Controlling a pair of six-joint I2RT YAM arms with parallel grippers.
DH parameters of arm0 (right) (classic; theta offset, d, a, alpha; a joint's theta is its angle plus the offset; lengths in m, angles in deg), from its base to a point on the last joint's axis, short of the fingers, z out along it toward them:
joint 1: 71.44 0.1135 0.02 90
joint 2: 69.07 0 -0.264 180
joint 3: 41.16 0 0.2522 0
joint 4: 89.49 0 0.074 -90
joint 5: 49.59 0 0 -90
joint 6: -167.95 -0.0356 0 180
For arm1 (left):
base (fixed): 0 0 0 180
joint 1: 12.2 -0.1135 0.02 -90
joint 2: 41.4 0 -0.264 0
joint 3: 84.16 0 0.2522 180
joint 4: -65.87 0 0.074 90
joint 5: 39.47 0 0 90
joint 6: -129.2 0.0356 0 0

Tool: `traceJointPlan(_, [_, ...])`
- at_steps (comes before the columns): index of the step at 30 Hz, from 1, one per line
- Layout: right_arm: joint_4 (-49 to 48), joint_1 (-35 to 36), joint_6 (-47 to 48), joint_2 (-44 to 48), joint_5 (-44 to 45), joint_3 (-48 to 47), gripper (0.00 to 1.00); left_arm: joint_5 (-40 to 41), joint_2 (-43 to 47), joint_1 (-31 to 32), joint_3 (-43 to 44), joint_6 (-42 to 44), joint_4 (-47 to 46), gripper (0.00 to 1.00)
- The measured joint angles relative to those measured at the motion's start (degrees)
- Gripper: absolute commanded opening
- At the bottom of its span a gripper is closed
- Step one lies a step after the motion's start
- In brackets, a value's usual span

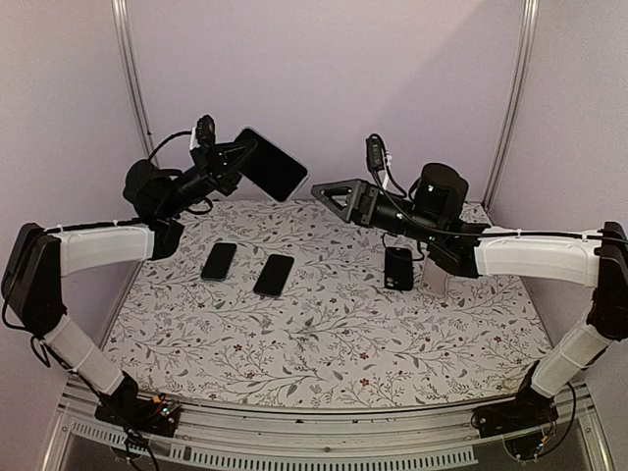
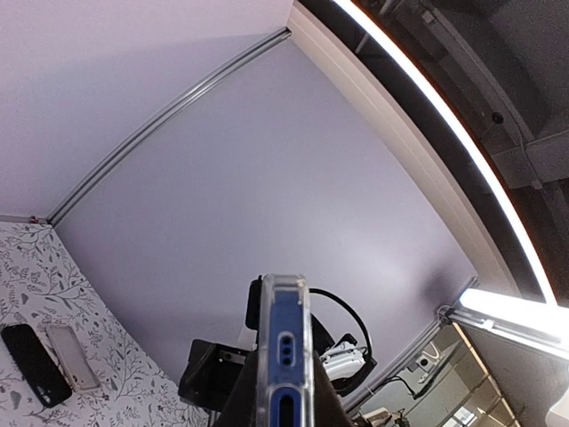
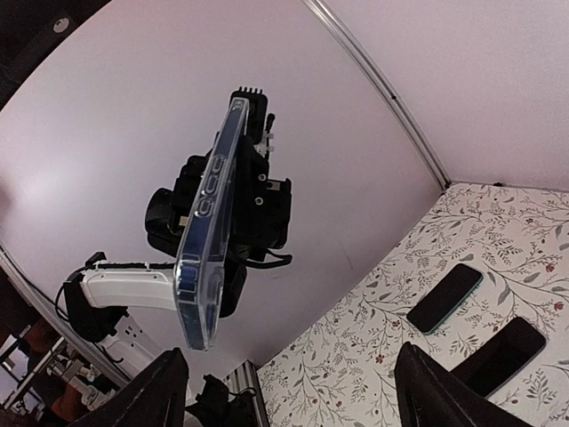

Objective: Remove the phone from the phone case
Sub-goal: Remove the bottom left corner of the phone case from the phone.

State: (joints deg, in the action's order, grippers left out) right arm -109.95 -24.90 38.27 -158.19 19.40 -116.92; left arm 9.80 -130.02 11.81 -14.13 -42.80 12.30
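Your left gripper (image 1: 238,157) is clamped on the phone (image 1: 270,164), which is up in the air at 11 o'clock in the top view, well above the tabletop (image 1: 324,358). The phone sits inside its case (image 3: 206,233). From the right wrist you see the clear case edge-on, its side buttons facing the camera and the left arm behind it. The left wrist view shows one end of it: a blue body with its port, framed by the clear rim. In the top view the screen is dark and tilted.

Your right gripper (image 1: 324,191) is spread wide and holds nothing. Both fingers (image 3: 160,396) show at the bottom corners of its wrist view, far apart. The gripper hangs in the air at 3 o'clock from the phone, near it but not touching, and it points toward 9 o'clock, at the phone.

On the tabletop, two dark phones (image 3: 500,356) lie flat at 10 o'clock from the middle, near each other but apart. At 2 o'clock, under the right arm, a black phone (image 1: 398,268) lies just beside a spare case (image 1: 435,278). You cannot tell whether those two touch.
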Motion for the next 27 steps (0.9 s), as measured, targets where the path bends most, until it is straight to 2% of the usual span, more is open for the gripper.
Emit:
traceJointPlan(4, [-0.44, 1.90, 1.14, -3.32, -2.54, -3.85, 0.76, 1.18, -0.09, 0.24, 0.50, 0.15, 0.92, 0.00])
traceJointPlan(11, [-1.09, 2.21, 2.43, -8.41, -6.25, -9.99, 0.57, 2.73, -0.39, 1.22, 1.22, -0.04, 0.83, 0.00])
traceJointPlan(19, [-1.51, 2.78, 3.04, -11.41, -9.62, -13.84, 0.42, 4.15, -0.66, 1.38, 1.22, -0.55, 1.11, 0.00])
traceJointPlan(23, [-1.88, 3.08, 3.28, -12.70, -11.02, -15.43, 0.30, 4.72, -0.74, 1.51, 1.22, -0.92, 1.11, 0.00])
traceJointPlan(27, [-1.97, 3.28, 3.72, -13.20, -12.26, -16.04, 0.11, 5.38, -1.44, 1.64, 1.22, -2.14, 0.72, 0.00])
